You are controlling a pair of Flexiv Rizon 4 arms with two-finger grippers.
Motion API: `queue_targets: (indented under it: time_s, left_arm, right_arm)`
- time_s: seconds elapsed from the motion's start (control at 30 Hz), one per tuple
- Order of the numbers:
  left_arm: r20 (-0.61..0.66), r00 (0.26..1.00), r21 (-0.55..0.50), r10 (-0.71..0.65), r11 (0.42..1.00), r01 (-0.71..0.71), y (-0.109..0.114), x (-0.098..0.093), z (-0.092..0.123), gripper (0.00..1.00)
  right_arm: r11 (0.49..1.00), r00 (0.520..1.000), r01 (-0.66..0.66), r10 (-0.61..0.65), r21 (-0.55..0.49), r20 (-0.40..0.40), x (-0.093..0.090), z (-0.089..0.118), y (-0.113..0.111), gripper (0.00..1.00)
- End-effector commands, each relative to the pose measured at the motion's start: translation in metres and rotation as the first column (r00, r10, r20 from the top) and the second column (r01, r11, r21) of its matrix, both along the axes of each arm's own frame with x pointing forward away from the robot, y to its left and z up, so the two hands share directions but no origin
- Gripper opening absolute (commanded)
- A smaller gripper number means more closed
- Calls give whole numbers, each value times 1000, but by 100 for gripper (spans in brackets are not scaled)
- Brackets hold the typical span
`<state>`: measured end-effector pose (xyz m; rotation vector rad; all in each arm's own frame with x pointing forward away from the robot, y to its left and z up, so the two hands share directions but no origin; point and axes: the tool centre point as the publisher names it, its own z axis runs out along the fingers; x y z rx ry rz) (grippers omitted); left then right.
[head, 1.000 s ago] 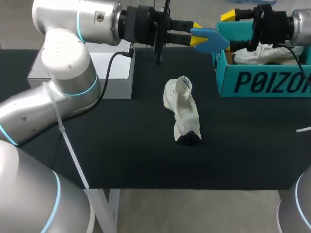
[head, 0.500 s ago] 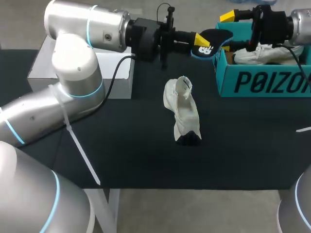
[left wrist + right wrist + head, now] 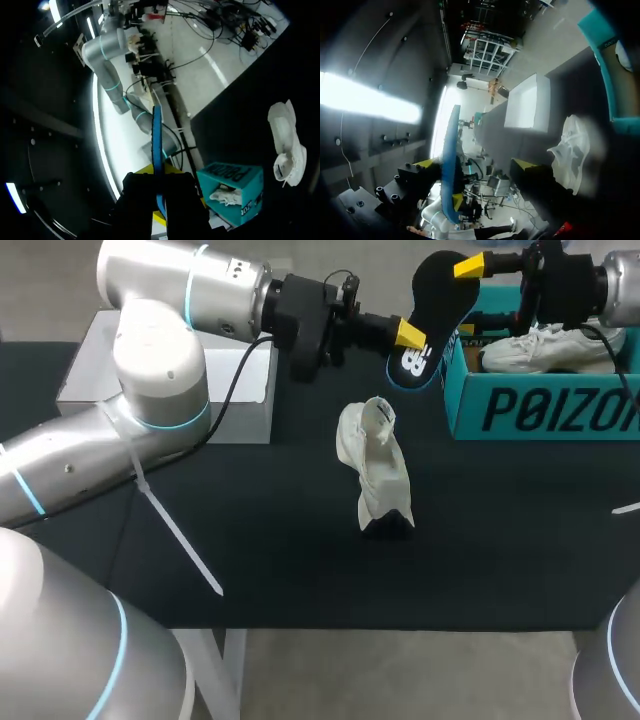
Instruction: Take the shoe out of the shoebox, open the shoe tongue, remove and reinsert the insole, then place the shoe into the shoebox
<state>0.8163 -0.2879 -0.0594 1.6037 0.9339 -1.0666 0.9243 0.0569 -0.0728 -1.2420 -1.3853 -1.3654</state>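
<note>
My left gripper (image 3: 408, 333) is shut on the lower end of a black insole with a blue rim (image 3: 432, 310), held upright in the air beside the shoebox. In the left wrist view the insole (image 3: 157, 135) shows edge-on between the fingers of my left gripper (image 3: 159, 182). My right gripper (image 3: 468, 298) stands open around the insole's upper end; the insole (image 3: 451, 165) lies close to one finger of my right gripper (image 3: 477, 167), well clear of the other. The white shoe (image 3: 375, 475) stands on the table's middle. The teal shoebox (image 3: 540, 405) is at the back right.
A second white shoe (image 3: 545, 345) lies inside the shoebox. A white box (image 3: 240, 390) stands at the back left under my left arm. The black table (image 3: 250, 540) is bare in front of the shoe.
My left gripper has turned the insole from flat to upright and raised it, so its upper end now sits between the right gripper's fingers. The shoe has not moved.
</note>
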Motion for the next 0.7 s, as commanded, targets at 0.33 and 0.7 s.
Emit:
queue_targets:
  time_s: [0.33,0.7]
  left_arm:
    - [856,517,115,21,967,-229,-14,-2,-6,0]
    - [544,789,153,284,891,-427,-13,9,-9,0]
  right_arm:
    - [1000,1000,-14,14,-3,-2,3,1,7,56]
    - [1000,1000,-16,16,-3,1,4,1,8,76]
